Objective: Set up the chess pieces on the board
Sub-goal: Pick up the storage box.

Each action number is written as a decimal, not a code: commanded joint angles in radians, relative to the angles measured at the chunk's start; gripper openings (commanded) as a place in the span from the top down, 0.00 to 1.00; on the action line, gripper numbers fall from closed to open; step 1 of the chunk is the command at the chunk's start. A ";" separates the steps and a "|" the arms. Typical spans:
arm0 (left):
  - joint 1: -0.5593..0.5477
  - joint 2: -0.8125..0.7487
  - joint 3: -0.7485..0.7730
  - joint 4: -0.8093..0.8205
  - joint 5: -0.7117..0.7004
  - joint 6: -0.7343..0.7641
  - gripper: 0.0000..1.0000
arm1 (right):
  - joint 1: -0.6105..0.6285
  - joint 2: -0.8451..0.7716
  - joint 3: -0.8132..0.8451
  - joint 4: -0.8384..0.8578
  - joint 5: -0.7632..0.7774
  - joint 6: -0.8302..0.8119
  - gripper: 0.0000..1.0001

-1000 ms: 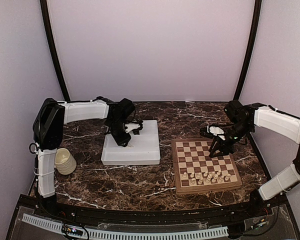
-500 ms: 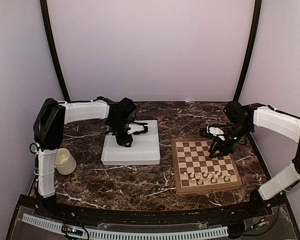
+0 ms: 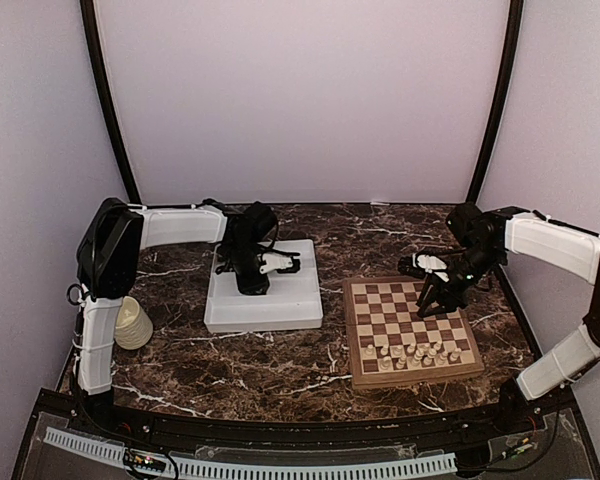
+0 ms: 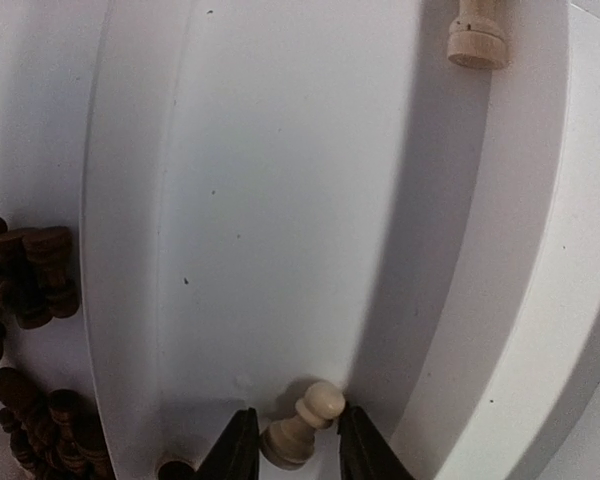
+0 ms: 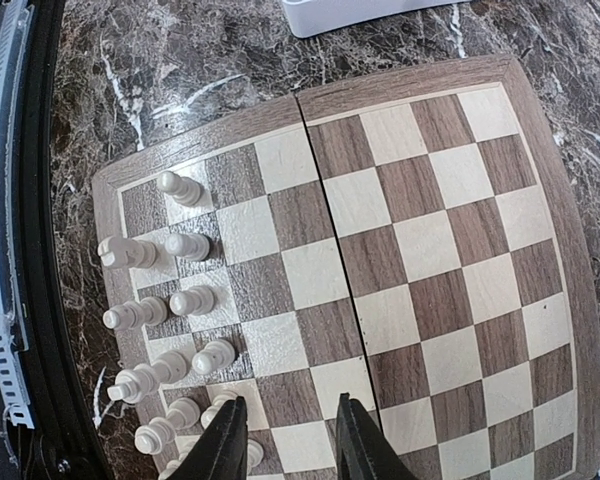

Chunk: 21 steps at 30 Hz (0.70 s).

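Note:
My left gripper is low inside the white tray, closing around a cream pawn that leans between its fingers. A heap of dark brown pieces fills the neighbouring compartment, and one cream piece lies further on. In the top view the left gripper points down into the tray. My right gripper hovers open over the board, with nothing between its fingers. Several cream pieces stand in the board's two near rows. The right gripper hangs over the board's far right part.
The white divided tray sits left of the chessboard on the dark marble table. A cream ribbed mug stands by the left arm's base. A tray corner shows beyond the board.
My left gripper has shifted to the right along the tray and turned a little. The right arm and the pieces on the board have not moved.

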 commanded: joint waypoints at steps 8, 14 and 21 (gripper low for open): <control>0.004 -0.003 0.028 -0.058 0.036 -0.023 0.76 | -0.002 0.014 0.009 -0.011 -0.039 0.006 0.69; 0.004 -0.006 0.028 -0.083 0.048 -0.061 0.80 | -0.002 0.015 0.008 -0.010 -0.042 0.008 0.69; 0.008 -0.041 0.046 -0.073 0.044 -0.123 0.88 | -0.002 0.023 0.027 -0.011 -0.063 0.021 0.69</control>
